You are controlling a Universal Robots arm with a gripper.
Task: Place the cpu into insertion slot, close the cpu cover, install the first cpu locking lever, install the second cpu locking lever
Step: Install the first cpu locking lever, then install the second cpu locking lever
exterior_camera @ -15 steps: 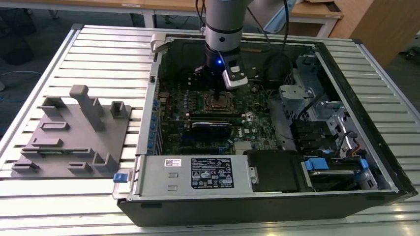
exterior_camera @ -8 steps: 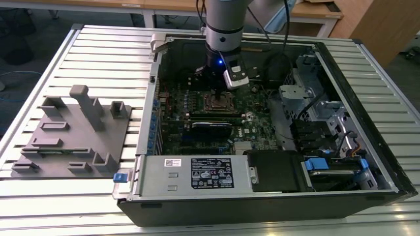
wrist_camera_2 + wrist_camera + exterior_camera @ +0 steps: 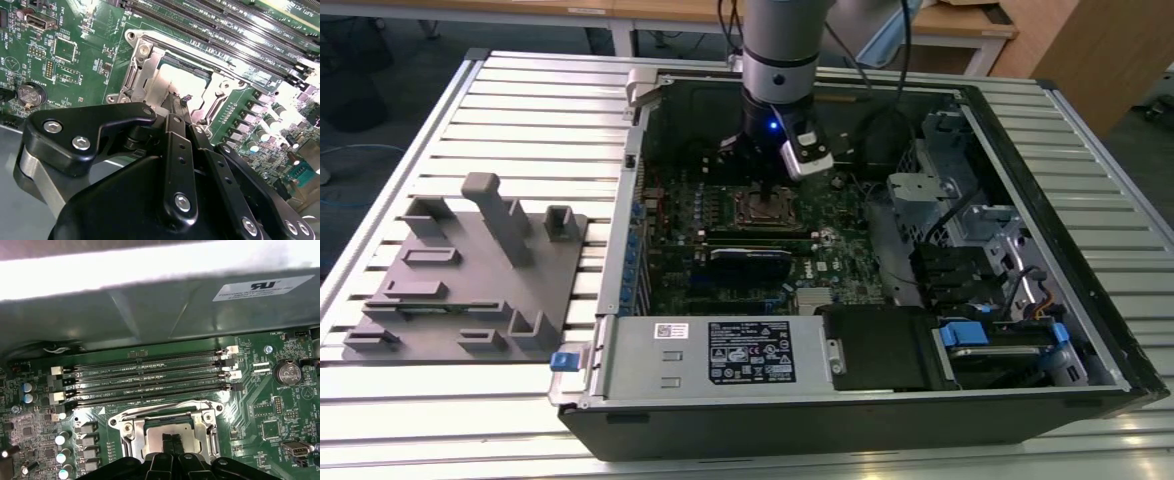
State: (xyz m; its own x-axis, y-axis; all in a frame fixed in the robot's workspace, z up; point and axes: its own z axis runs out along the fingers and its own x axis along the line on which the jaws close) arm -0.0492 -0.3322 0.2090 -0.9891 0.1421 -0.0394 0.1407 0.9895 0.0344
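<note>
The insertion slot (image 3: 769, 209) sits on the green motherboard (image 3: 841, 250) inside the open computer case. The cpu (image 3: 183, 80) (image 3: 168, 428), with its dull silver top, lies in the slot. The shiny cpu cover (image 3: 144, 86) (image 3: 201, 432) lies flat around it. A thin metal locking lever (image 3: 220, 67) (image 3: 165, 409) runs along the slot's side nearest the memory slots. My gripper (image 3: 767, 193) (image 3: 176, 106) (image 3: 170, 441) hangs straight over the slot. Its black fingers are shut together, their tips right at the cover's edge, with nothing seen between them.
Long black memory slots (image 3: 150, 375) lie just beyond the socket. A silver labelled power-supply box (image 3: 720, 352) stands at the case's front. Cables and drive bays (image 3: 974, 250) fill the exterior view's right. A grey fixture (image 3: 467, 270) rests on the slatted table at the left.
</note>
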